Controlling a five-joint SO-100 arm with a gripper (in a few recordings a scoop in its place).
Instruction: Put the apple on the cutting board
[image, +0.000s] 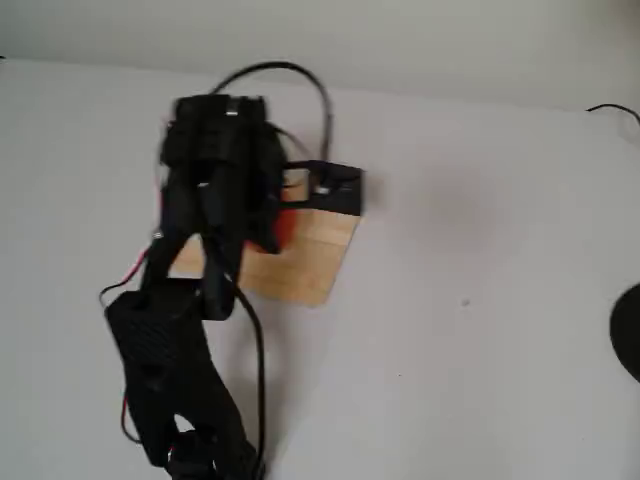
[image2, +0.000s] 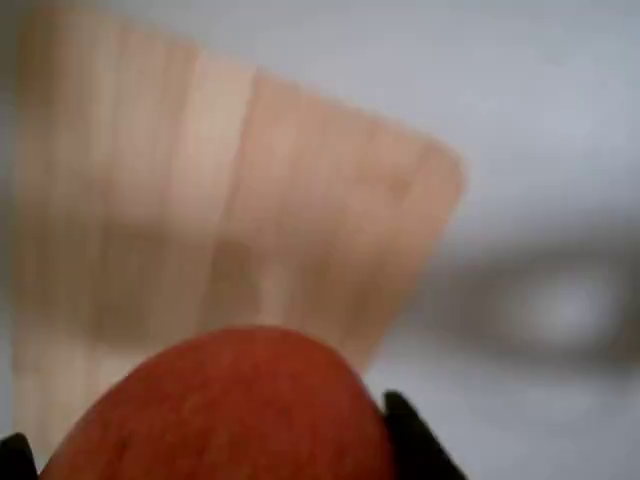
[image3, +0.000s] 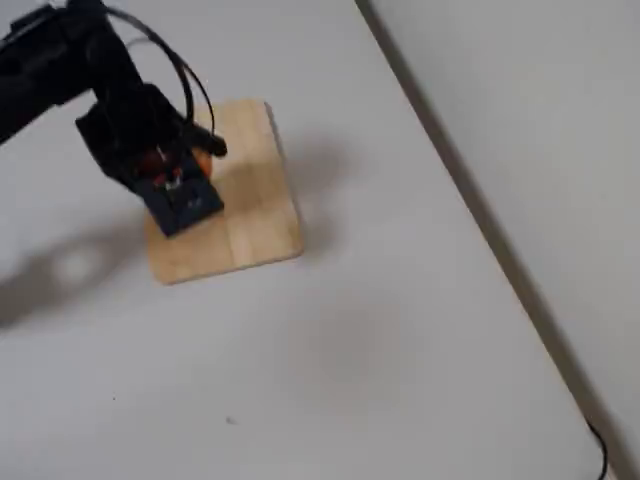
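The small red apple (image2: 230, 410) sits between my black fingertips (image2: 410, 440), so my gripper (image2: 210, 455) is shut on it. Beyond the apple in the wrist view lies the light wooden cutting board (image2: 230, 190), blurred. In both fixed views my gripper (image: 278, 218) (image3: 188, 165) hangs over the board (image: 315, 262) (image3: 255, 215), near its end closest to the arm. Only a patch of the apple (image: 284, 230) (image3: 203, 165) shows past the black arm. I cannot tell whether the apple touches the wood.
The board lies on a plain white table (image: 470, 230). A dark round object (image: 630, 332) sits at the right edge, with a black cable (image: 615, 108) at the far right. The table's edge meets the wall (image3: 500, 130) on the right.
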